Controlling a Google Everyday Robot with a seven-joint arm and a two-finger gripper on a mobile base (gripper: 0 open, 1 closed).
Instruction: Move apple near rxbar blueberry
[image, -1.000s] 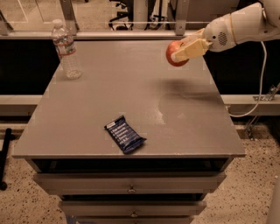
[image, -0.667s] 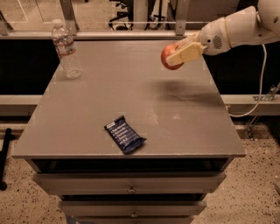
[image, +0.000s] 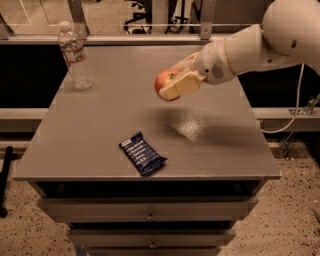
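The apple (image: 164, 82) is clamped between the gripper (image: 176, 80) fingers at frame centre, held above the tabletop (image: 100, 125), upper right of the rxbar blueberry (image: 142, 153).

Hand (image: 173, 81) w/ apple (image: 162, 81) moved left over table (image: 100, 125), closer to rxbar blueberry (image: 142, 153).

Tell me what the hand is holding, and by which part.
The hand, in the air above the far middle part of the table, holds the apple, clamped across its opposite sides.
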